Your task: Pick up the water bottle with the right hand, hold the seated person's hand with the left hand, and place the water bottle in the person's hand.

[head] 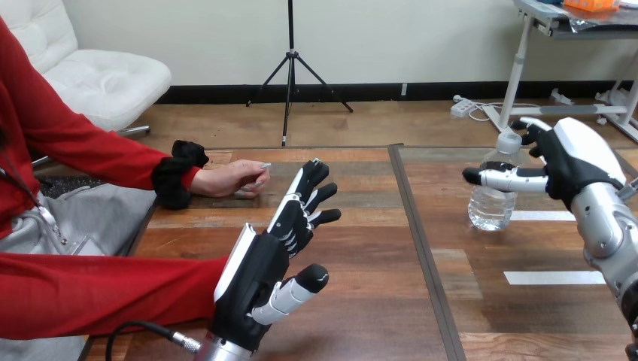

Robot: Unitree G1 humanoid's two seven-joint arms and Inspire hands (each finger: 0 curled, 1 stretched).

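At the far left of the brown wooden desk (361, 301), the person's hand (229, 179) rests on the surface, coming out of a red sleeve with a dark cuff. Nothing is in it and nothing touches it.

Just to its right and nearer the robot, the robot's black-and-white left hand (259, 278) hangs over the desk with its fingers straight and spread, pointing away toward the far side, and its thumb stuck out to the right. It is wide open and has hold of nothing. Its fingertips are near the person's hand but clearly apart from it. A second red-sleeved arm lies along the near left edge and runs in behind this hand.

Well to the right, past the seam down the middle of the desk, the clear plastic water bottle (490, 209) with a white cap appears to stand upright on the desk. The robot's right hand (572, 162) is round its upper part: one digit lies across the near side and the others curl behind the neck. Whether it grips the bottle, and how firmly, cannot be told.

By this showing, the task is at its first stage. The right hand is at the bottle, though whether it has hold of it yet cannot be told, and the bottle does not look lifted. Holding the person's hand and placing the bottle in it are both not yet done.
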